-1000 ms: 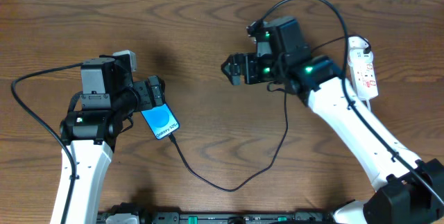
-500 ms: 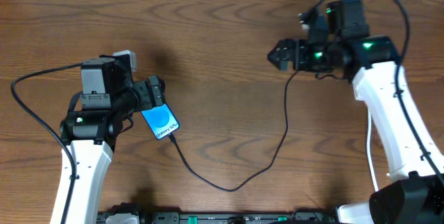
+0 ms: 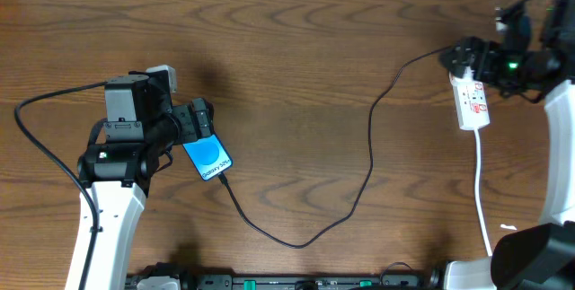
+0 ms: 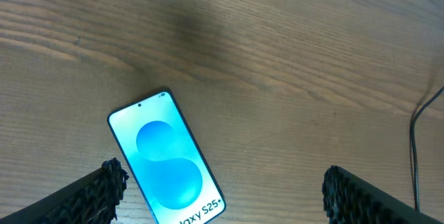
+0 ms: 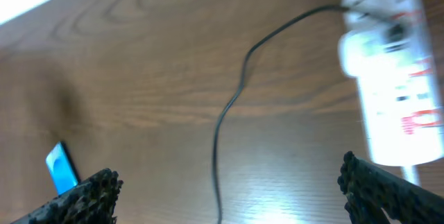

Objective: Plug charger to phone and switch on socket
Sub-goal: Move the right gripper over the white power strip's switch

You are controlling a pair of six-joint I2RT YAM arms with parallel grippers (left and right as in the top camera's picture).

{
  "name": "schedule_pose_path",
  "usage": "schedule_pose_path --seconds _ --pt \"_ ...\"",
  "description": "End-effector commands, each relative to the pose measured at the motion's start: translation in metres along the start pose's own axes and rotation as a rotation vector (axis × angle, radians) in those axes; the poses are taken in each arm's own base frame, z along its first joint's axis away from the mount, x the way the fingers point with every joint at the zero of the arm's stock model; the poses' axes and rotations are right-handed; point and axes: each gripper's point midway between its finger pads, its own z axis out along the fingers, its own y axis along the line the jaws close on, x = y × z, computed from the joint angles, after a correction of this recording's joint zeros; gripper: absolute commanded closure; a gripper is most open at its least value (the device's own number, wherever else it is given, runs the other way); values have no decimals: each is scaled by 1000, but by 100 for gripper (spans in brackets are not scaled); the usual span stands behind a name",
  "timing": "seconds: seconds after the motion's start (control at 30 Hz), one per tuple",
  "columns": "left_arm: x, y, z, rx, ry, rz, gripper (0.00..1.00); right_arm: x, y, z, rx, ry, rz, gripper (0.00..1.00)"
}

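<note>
Right claw (image 5: 230, 175) was spread wide, holding nothing, fingers either side of the wrist view. Socket (image 3: 472, 101) lay just beyond it, off toward the right-hand finger. Its long axis ran near-to-far on the desk (image 3: 296, 57), with the black plug at the far end and the white cord trailing toward me. I judged the right arm far nearer than the left, so the switch press was its job. It needed a small shift sideways along the strip.

Charger (image 3: 370, 164) ran from that plug in a long loop to the phone (image 3: 207, 157), which sat well below the spread fingers of the left claw (image 4: 232, 200), ungripped.

Overhead showed the cable tip meeting the phone's near corner, likely plugged in. Left wrist cut that edge off. Right wrist was blurred, so I couldn't tell switch position.
</note>
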Motion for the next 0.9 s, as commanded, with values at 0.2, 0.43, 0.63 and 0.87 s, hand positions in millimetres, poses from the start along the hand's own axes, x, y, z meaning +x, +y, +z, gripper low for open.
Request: schedule_pose_path --seconds 0.2,0.43,0.63,0.87 --pt "-5 0 -3 -12 -16 26 7 -28 -60 -26 68 -77 28 1" --pt "-5 0 -3 -12 -16 25 7 -34 -100 13 80 35 52 1" --pt "-5 0 -3 -12 -16 25 7 -24 -137 49 149 125 83 1" --pt "-5 0 -3 -12 -16 25 7 -15 -151 72 146 173 77 1"
